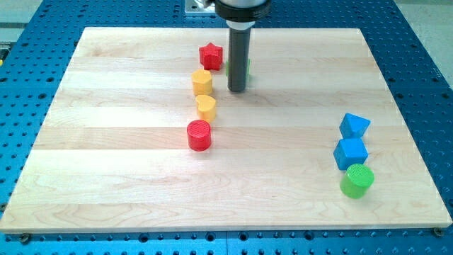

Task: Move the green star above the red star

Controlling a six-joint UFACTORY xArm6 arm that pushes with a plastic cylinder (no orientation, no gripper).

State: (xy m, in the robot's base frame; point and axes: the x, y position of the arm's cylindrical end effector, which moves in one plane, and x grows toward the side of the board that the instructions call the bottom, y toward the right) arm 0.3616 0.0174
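My tip (237, 90) rests on the wooden surface (127, 177) near the view's top, just at 3 o'clock of the yellow hexagonal block (202, 82). The tool is a plain dark rod with nothing that opens or closes, and it grips nothing. The green star (247, 68) is almost wholly hidden behind the rod; only thin green slivers show along the rod's left and right edges, so its shape cannot be made out here. It sits at 3 o'clock of the red star (210, 55), near it, behind the rod.

At 6 o'clock of the hexagonal block lies a yellow heart-like block (206, 107), and at 7 o'clock of that a red cylinder (199, 134).

Well apart, toward the view's right, stand a blue triangular block (354, 125), a blue cube (351, 151) just at its 6 o'clock, and a green cylinder (357, 180) below the cube.
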